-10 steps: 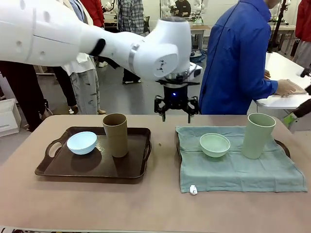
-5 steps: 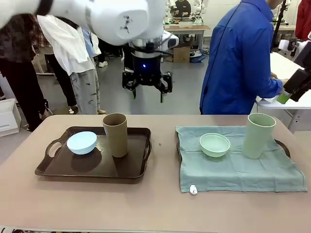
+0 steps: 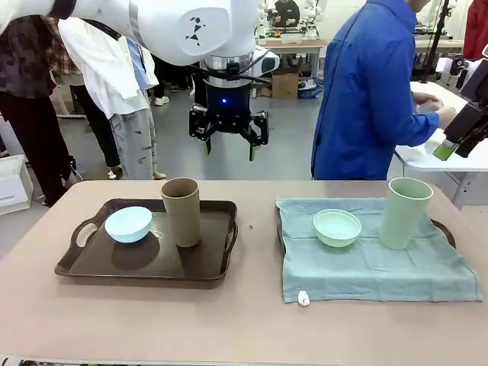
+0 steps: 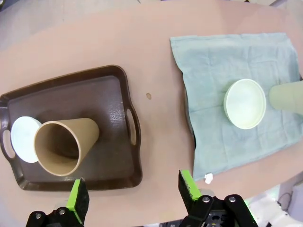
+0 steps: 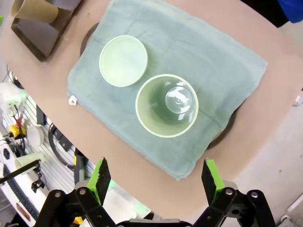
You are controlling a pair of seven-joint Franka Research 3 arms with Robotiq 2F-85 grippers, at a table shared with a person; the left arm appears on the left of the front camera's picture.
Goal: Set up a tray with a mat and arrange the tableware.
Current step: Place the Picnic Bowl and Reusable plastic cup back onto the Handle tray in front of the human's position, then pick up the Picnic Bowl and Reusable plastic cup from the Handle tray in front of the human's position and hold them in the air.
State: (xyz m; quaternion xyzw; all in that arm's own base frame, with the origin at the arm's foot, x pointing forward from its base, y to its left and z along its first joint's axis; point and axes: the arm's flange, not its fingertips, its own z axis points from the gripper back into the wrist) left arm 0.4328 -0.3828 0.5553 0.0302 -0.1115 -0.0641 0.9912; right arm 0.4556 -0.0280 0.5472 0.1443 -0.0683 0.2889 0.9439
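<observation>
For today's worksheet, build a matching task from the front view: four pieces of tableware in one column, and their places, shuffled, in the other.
1 light blue bowl
2 tan-brown tumbler
3 pale green bowl
4 pale green tumbler

A on the green cloth, right of a bowl
B on the bare brown tray, left of a tumbler
C on the green cloth, left of a tumbler
D on the bare brown tray, right of a bowl

Pairs: 1-B, 2-D, 3-C, 4-A

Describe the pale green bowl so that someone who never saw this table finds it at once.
On the table, look at the green cloth spread on the robot's right half. Two pale green things stand on it: the bowl is the low, wide one, left of the tall cup. The other bowl is light blue and sits in the brown tray.
</observation>
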